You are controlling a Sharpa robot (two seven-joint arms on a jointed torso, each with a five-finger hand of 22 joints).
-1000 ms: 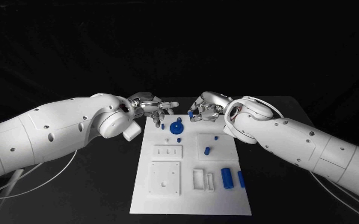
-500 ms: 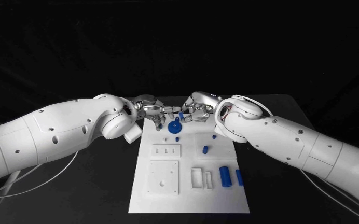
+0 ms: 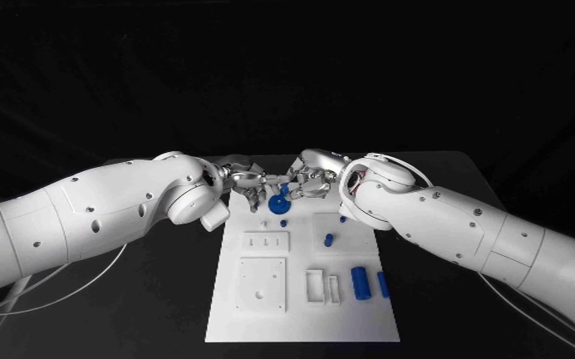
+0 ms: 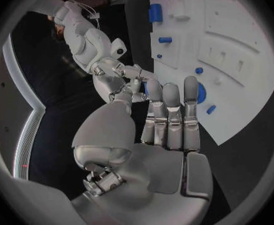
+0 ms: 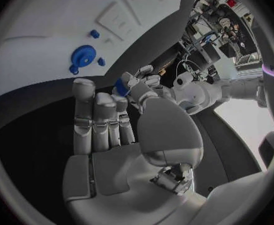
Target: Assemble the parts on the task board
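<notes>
The white task board lies in the middle of the table. My two hands meet over its far edge. My right hand pinches a small blue part between thumb and fingertip; the right wrist view shows that part at its fingertips. My left hand faces it with fingers straight and thumb apart, its fingertips right at the part; I cannot tell whether they touch it. A blue gear sits on the board just below both hands.
Nearer me on the board lie a large blue cylinder, a thinner blue one, a short blue piece and small blue pegs. White raised blocks with holes and slots stand on the board's left half.
My right hand has carried the small blue part leftward toward my left hand. The left hand has shifted slightly toward it, so the two now meet above the gear.
</notes>
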